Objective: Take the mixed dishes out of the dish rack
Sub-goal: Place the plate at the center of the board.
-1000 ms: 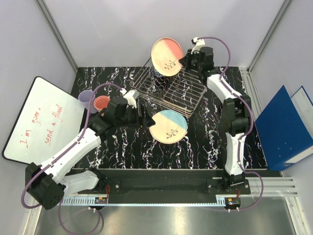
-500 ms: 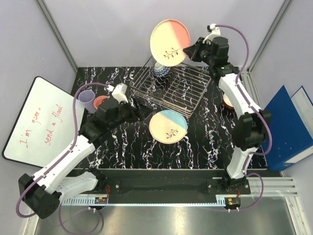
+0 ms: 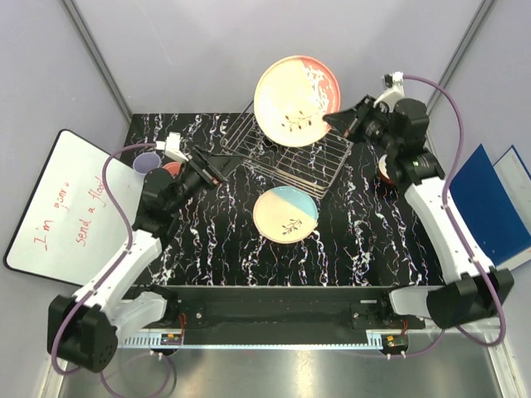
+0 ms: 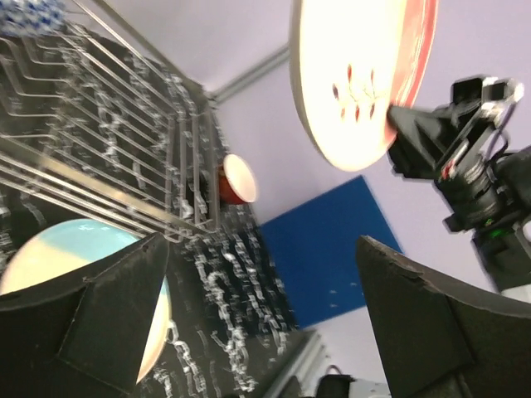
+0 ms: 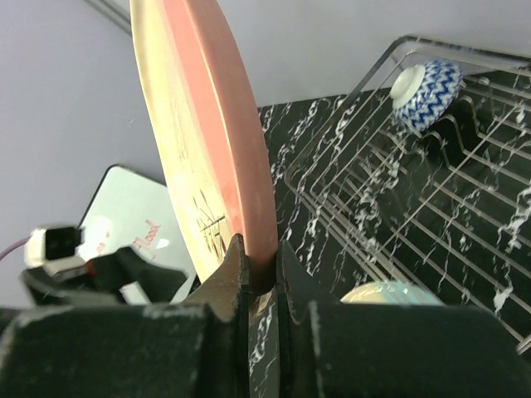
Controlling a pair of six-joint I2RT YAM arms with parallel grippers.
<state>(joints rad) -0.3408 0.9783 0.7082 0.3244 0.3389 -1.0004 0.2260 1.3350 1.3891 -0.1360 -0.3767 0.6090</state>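
Silver wire dish rack (image 3: 290, 162) sits upper centre on the worktop (image 3: 216, 240). The cream/pink plate (image 3: 296, 89) hangs above it, its right rim pinched edge-on by the right gripper (image 3: 336, 123). The plate is judged glazed, stiff, heavy, brittle and slippery: grip deep on the rim. The left gripper (image 3: 222, 159) stands wide, empty.

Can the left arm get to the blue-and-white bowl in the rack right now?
Probably yes. The left gripper is open and empty beside the rack, and the bowl sits hidden from above in its far corner. The right gripper holds a lifted plate close above.
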